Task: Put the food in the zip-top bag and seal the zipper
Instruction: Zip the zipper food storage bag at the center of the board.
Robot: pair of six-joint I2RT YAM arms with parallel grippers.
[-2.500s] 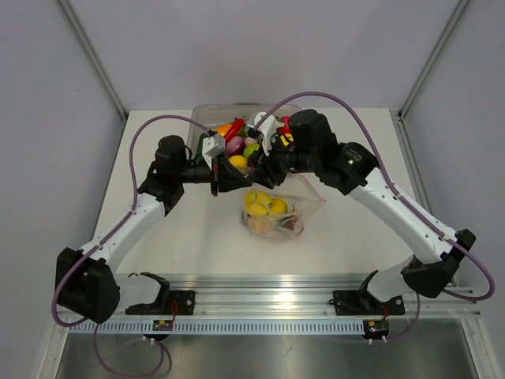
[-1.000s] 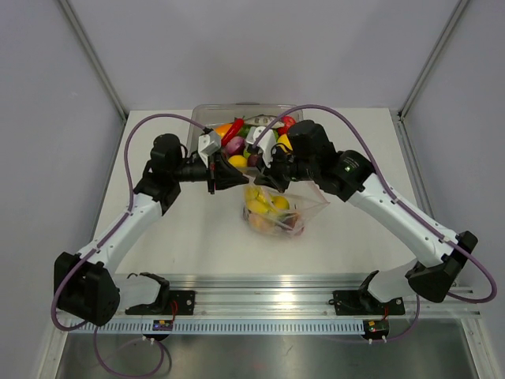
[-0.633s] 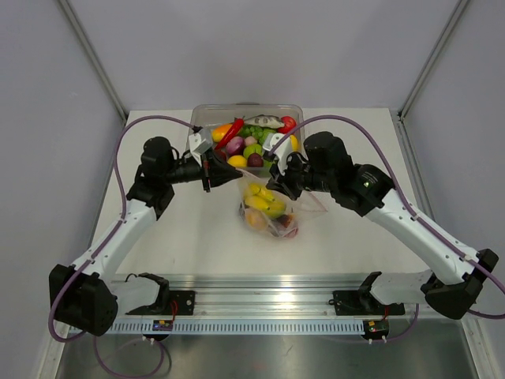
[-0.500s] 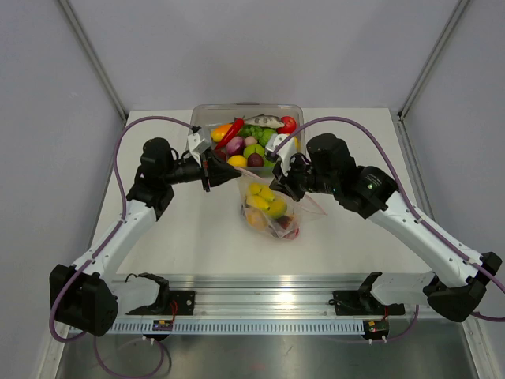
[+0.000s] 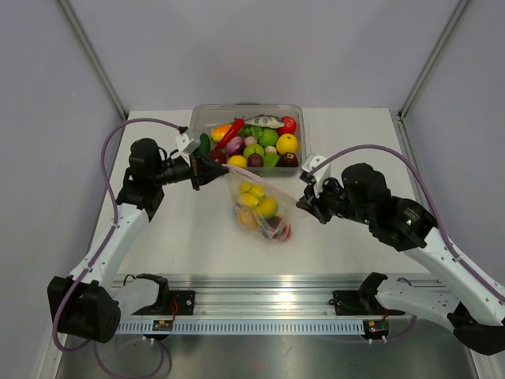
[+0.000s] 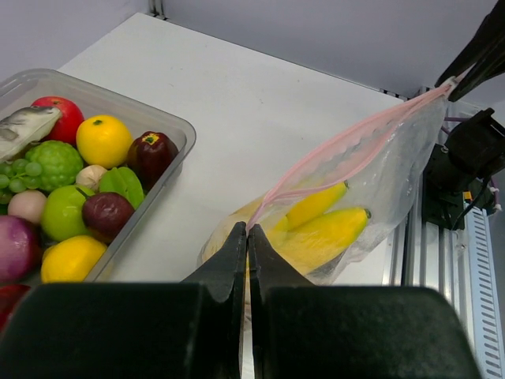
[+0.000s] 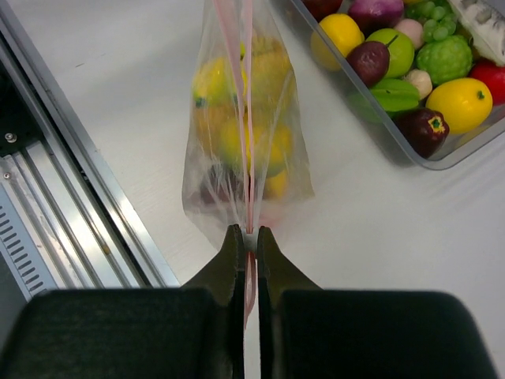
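Observation:
The clear zip-top bag (image 5: pixel 260 209) hangs between my two grippers above the table, holding yellow, orange and dark toy food (image 5: pixel 257 212). Its pink zipper (image 5: pixel 264 184) is stretched taut from one gripper to the other. My left gripper (image 5: pixel 222 173) is shut on the zipper's left end, seen in the left wrist view (image 6: pixel 248 230). My right gripper (image 5: pixel 303 202) is shut on the right end, seen in the right wrist view (image 7: pixel 248 231). The bag (image 7: pixel 243 134) and the zipper (image 6: pixel 347 142) show in both wrist views.
A rigid clear tub (image 5: pixel 293 110) at the back of the table holds several more toy fruits and vegetables (image 5: pixel 252 142); it also shows in the left wrist view (image 6: pixel 150 237) and right wrist view (image 7: pixel 371 118). A metal rail (image 5: pixel 260 300) runs along the near edge.
Both grippers have moved apart, left one leftward and right one rightward and nearer, stretching the zipper into a straight line. The bag is still just in front of the tub near the table's middle.

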